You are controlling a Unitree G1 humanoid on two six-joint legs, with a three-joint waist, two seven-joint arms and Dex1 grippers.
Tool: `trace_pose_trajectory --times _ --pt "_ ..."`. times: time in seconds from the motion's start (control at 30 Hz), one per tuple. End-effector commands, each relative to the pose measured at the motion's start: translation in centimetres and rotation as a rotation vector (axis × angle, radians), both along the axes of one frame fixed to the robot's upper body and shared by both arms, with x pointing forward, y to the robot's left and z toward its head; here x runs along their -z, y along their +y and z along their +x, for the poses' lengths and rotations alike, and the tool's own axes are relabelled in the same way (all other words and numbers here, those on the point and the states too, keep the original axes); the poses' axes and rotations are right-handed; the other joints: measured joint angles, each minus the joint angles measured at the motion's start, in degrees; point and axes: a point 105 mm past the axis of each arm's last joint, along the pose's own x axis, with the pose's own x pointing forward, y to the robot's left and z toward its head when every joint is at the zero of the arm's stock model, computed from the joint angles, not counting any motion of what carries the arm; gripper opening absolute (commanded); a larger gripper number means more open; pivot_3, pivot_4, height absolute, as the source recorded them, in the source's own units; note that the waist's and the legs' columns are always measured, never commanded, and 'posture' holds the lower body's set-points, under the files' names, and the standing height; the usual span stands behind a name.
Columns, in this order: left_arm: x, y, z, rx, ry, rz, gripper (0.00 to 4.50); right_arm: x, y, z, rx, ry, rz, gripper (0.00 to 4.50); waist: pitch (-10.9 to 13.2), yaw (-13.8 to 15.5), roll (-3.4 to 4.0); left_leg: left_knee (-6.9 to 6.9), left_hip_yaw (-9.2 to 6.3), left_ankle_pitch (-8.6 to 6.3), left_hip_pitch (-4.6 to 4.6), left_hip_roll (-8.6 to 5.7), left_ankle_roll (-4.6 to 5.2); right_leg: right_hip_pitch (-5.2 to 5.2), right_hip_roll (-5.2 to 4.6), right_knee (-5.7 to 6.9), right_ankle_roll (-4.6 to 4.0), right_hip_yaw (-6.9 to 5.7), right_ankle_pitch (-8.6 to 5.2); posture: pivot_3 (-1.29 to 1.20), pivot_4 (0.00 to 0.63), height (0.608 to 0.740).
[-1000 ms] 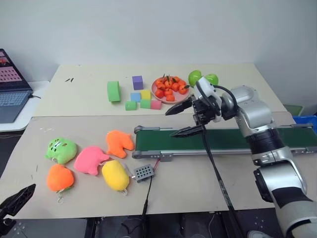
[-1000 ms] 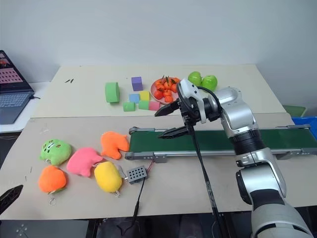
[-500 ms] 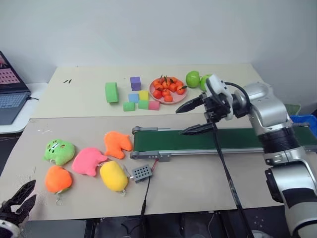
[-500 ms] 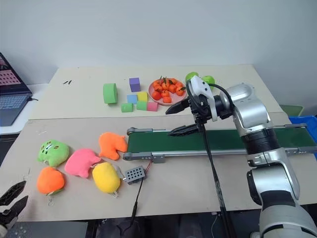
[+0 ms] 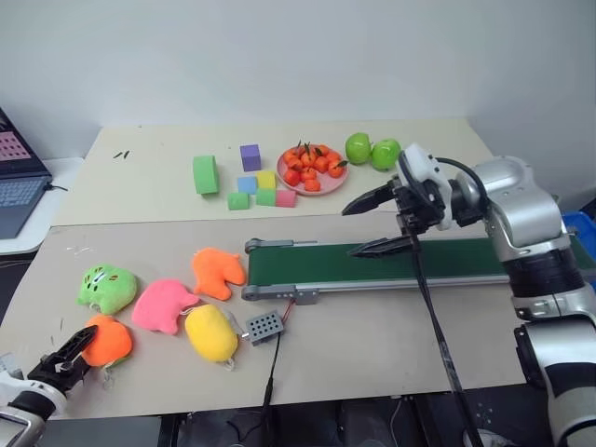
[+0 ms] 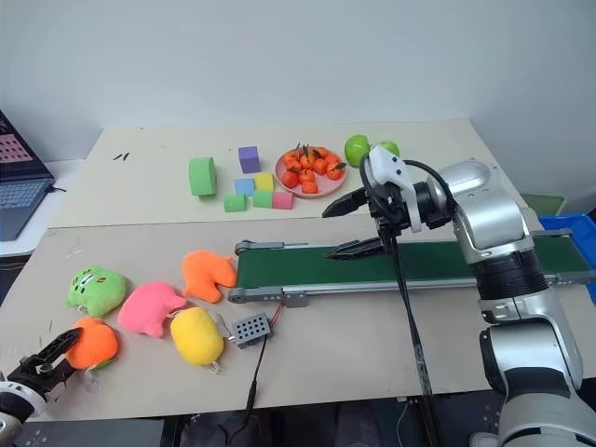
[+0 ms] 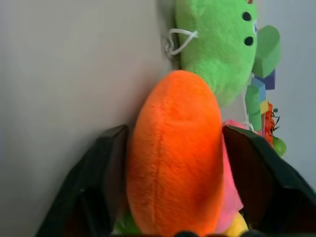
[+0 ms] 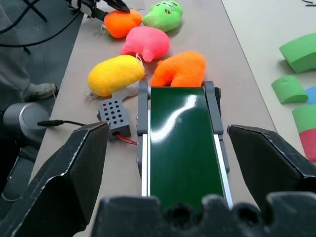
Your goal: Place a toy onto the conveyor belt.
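Your left gripper straddles the toy, fingers not yet clamped; the right gripper hangs open above the belt. Close off-centre and the plush may squirt free.

Toy left of conveyor belt (plush cluster between).

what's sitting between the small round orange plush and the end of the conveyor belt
In the left eye view, the pink plush and the yellow plush lie between the orange toy and the conveyor belt, with the flatter orange plush by the belt's end.
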Motion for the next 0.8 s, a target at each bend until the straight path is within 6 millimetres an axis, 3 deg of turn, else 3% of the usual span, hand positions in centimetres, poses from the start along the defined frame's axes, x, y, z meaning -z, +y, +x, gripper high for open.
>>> trace_pose_trajectory --times 0.03,0.13,0.2,0.4,0.5,0.57,0.63,0.7,0.8 --pt "0.0 1.0 -0.2 -0.039 0.027 0.011 1.66 -1.1 -0.2 -0.2 0.006 -0.045 0.006 4.5 0.0 0.05 0.0 0.0 0.0 0.0 0.0 0.01 0.0 0.0 0.0 0.01 0.0 0.0 0.0 0.0 0.15 0.74" --pt "0.3 1.8 -1.1 -0.06 0.081 0.03 0.66 -0.8 -0.4 0.0 0.016 -0.047 -0.014 4.5 0.0 0.03 0.0 0.0 0.0 0.0 0.02 0.01 0.0 0.01 0.01 0.01 0.0 0.0 0.0 0.0 0.15 0.74" --pt "0.0 2.4 -1.5 -0.08 0.079 0.034 0.66 -0.8 -0.4 0.1 0.016 -0.048 -0.013 4.5 0.0 -0.11 0.0 0.0 0.01 0.0 0.02 0.02 0.0 0.0 0.02 0.01 0.0 0.01 0.0 0.0 0.15 0.74" --pt "-5.0 3.5 0.4 -0.126 -0.104 0.07 0.66 -0.4 -0.2 0.5 0.022 -0.051 -0.025 4.5 0.0 -0.04 -0.01 -0.14 0.05 0.0 0.03 0.03 0.0 -0.04 0.01 -0.04 0.0 0.04 0.0 0.0 0.15 0.74" --pt "-10.4 4.0 2.4 -0.168 -0.284 0.138 0.66 -0.3 -0.2 0.6 0.02 -0.05 -0.028 4.5 -0.02 0.47 -0.06 -0.12 0.03 0.0 0.03 0.01 -0.01 -0.02 -0.02 -0.02 0.0 0.02 0.0 0.0 0.15 0.74" --pt "-14.6 3.2 3.8 -0.134 -0.414 0.211 0.66 -0.3 -0.1 0.7 0.021 -0.053 -0.031 4.5 -0.04 0.64 -0.21 -0.09 0.0 0.0 0.02 0.01 -0.02 0.0 -0.03 -0.03 0.0 0.01 0.01 0.0 0.15 0.74" --pt "-18.6 1.6 5.5 -0.072 -0.507 0.316 0.66 -0.2 0.0 0.8 0.023 -0.059 -0.029 4.5 -0.09 0.59 -0.4 -0.05 -0.02 0.0 0.01 0.01 -0.03 0.01 -0.03 -0.02 -0.01 -0.01 0.01 0.0 0.15 0.74" --pt "-22.6 -1.7 8.5 0.042 -0.562 0.481 0.66 -0.3 0.1 0.9 0.029 -0.066 -0.024 4.5 -0.1 0.57 -0.41 -0.04 -0.02 0.0 -0.01 -0.01 -0.02 0.01 -0.03 -0.05 -0.02 0.0 0.03 0.0 0.15 0.74" --pt "-25.7 -5.8 11.5 0.153 -0.613 0.582 0.66 -0.5 0.0 0.9 0.039 -0.074 -0.016 4.5 -0.11 0.67 -0.4 -0.01 -0.03 0.0 -0.02 -0.1 -0.02 0.06 -0.06 -0.07 0.0 -0.02 0.04 0.0 0.15 0.74"
